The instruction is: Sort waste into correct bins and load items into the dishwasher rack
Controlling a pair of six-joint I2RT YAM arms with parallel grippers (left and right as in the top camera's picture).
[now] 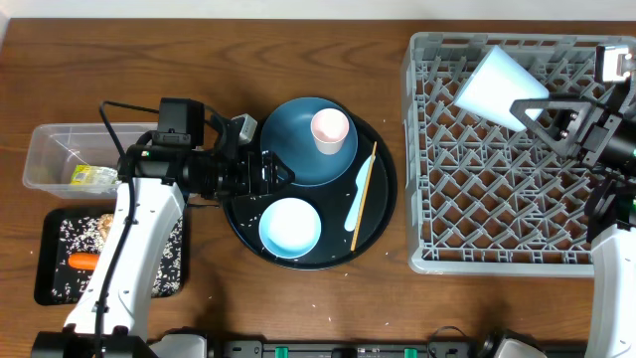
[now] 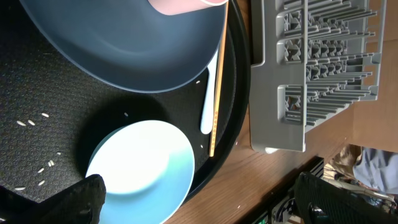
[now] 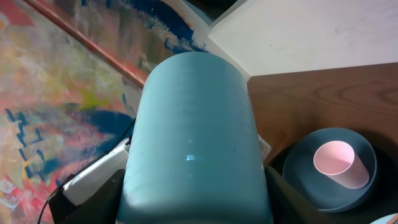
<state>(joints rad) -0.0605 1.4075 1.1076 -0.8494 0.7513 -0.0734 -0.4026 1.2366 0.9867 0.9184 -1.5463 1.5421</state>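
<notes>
My right gripper [image 1: 534, 112] is shut on the light-blue cup [image 1: 500, 86], held tilted above the far left part of the grey dishwasher rack [image 1: 517, 249]; the cup [image 3: 193, 143] fills the right wrist view. My left gripper [image 1: 282, 176] is open and empty, well above the round black tray. In the left wrist view the bowl [image 2: 140, 168] lies by one fingertip [image 2: 71, 202]. The pink cup [image 1: 330, 128] stands on the dark blue plate [image 1: 298, 149]. A light-blue knife [image 1: 355, 200] and a chopstick [image 1: 365, 183] lie at the tray's right.
The clear tub [image 1: 60, 149] at the left holds a yellow-green wrapper [image 1: 92, 177]. Below it the shallow black tray [image 1: 159, 283] holds an orange carrot [image 1: 83, 262] and rice scraps [image 1: 97, 227]. Loose grains dot the round tray [image 1: 383, 209].
</notes>
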